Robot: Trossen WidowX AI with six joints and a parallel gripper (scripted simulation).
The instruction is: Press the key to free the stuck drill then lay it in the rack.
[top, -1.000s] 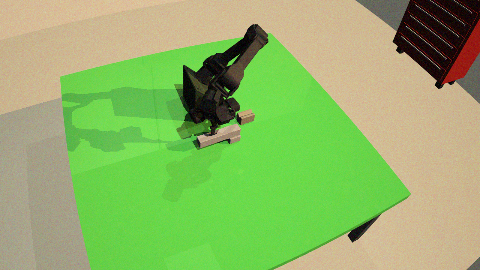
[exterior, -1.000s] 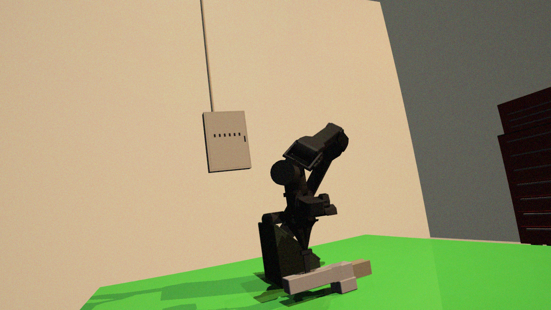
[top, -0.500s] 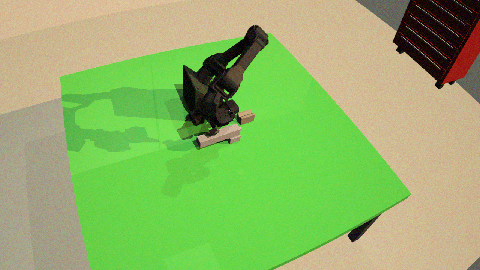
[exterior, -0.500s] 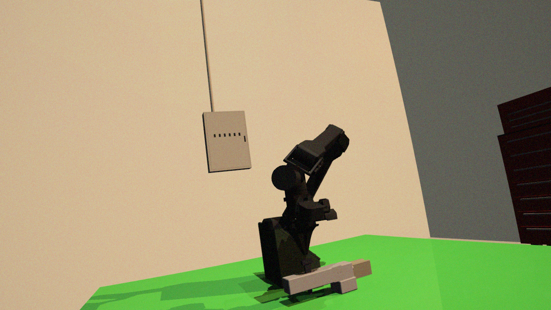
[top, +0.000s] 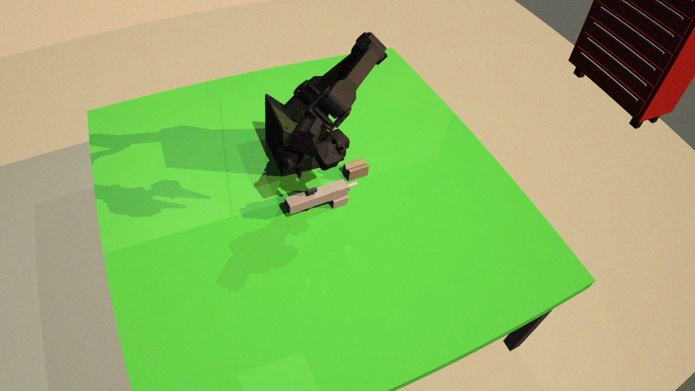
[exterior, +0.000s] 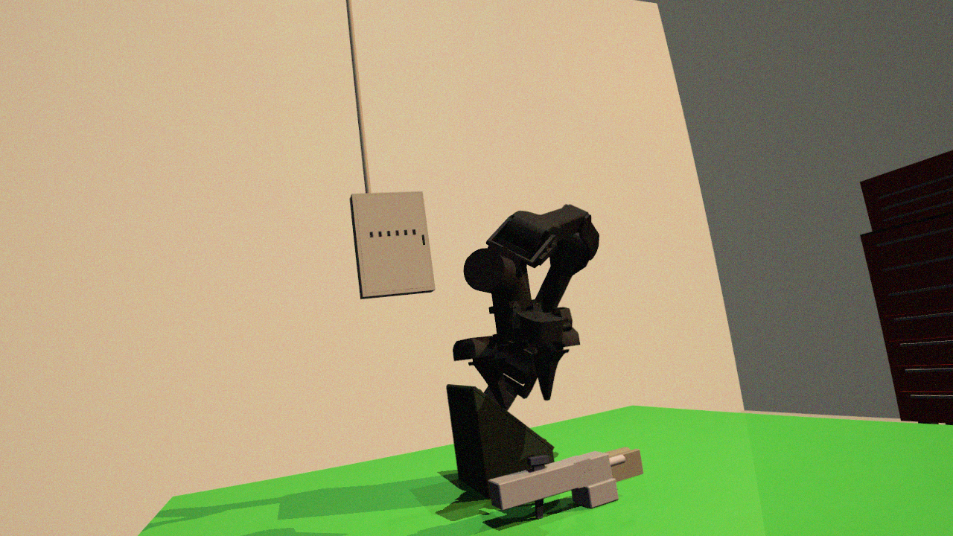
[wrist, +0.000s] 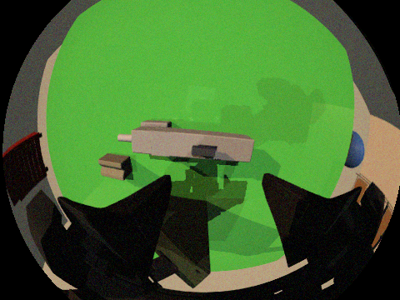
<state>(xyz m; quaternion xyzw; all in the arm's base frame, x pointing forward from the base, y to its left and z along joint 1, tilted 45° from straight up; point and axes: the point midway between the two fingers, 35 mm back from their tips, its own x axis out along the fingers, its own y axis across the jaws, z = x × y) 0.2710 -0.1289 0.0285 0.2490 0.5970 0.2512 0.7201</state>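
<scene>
A grey housing block [top: 315, 198] [exterior: 552, 479] [wrist: 189, 145] lies on the green table [top: 389, 291] [exterior: 732, 466] [wrist: 195, 33]. A small dark key [top: 310, 191] [exterior: 534, 461] [wrist: 205, 150] stands up from its top. The pale tip of the drill [top: 351, 184] [exterior: 617, 458] [wrist: 125, 138] sticks out of one end, pointing towards the small tan rack [top: 355, 168] [exterior: 631, 464] [wrist: 116, 167] close by. My gripper [top: 291, 167] [exterior: 529, 393] [wrist: 218, 180] is open and empty. It hangs well above the housing, on my arm's side of the key, touching nothing.
A dark wedge-shaped block [top: 274, 131] [exterior: 479, 433] stands on the table right behind the housing, under my arm. A red and black tool cabinet [top: 641, 53] [exterior: 913, 293] stands on the floor off the table. A beige panel [exterior: 393, 243] hangs on the wall.
</scene>
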